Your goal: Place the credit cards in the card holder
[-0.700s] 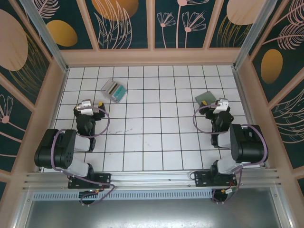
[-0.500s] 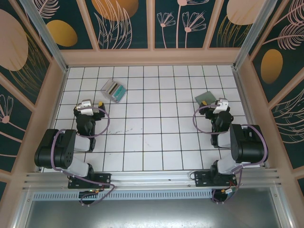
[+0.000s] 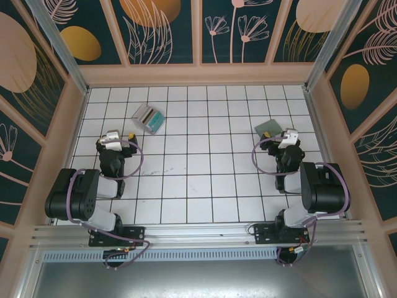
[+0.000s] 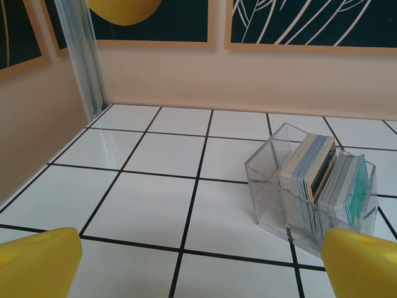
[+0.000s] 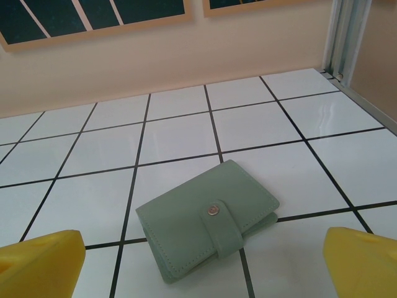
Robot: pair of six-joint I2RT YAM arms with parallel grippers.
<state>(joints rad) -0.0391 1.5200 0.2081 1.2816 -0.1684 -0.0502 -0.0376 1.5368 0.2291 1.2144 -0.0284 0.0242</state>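
Both tools are spread wide and empty: the left tool (image 4: 198, 273) hangs low over the tiled surface (image 4: 142, 205) facing the credit cards (image 4: 319, 180), which stand on edge in a clear box (image 4: 267, 180) just ahead. The right tool (image 5: 198, 267) looks at the card holder (image 5: 186, 236), lying flat nearby with its strap (image 5: 226, 233) snapped shut. My guess is the strap wants popping first (pinch its free end, not the whole body), then lift one card by its top edge rather than a bunch, since they look thin and tightly packed.
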